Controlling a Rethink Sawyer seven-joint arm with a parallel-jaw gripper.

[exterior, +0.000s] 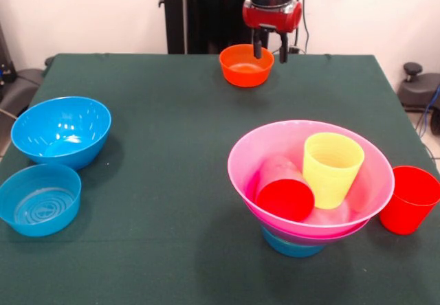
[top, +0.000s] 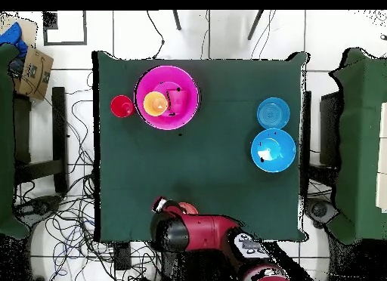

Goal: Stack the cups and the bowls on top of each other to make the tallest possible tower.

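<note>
At the table's far edge my gripper (exterior: 270, 49) hangs open over the small orange bowl (exterior: 245, 66), one finger above the bowl's inside and the other just outside its right rim. The tower stands front right: a small blue bowl (exterior: 291, 245) at the base and the wide pink bowl (exterior: 377, 181) above it, with a thin purple rim showing between them. Inside the pink bowl a yellow cup (exterior: 333, 168) stands upright and a red cup (exterior: 284, 195) lies on its side. Another red cup (exterior: 409, 200) stands on the cloth to its right. In the overhead view my arm (top: 185, 231) covers the gripper.
Two blue bowls sit at the left: a deep one (exterior: 62, 130) and a shallower one (exterior: 39, 199) in front of it. From overhead they show at the right, the shallower (top: 273, 112) and the deep one (top: 273, 149). Cables lie on the floor around the table.
</note>
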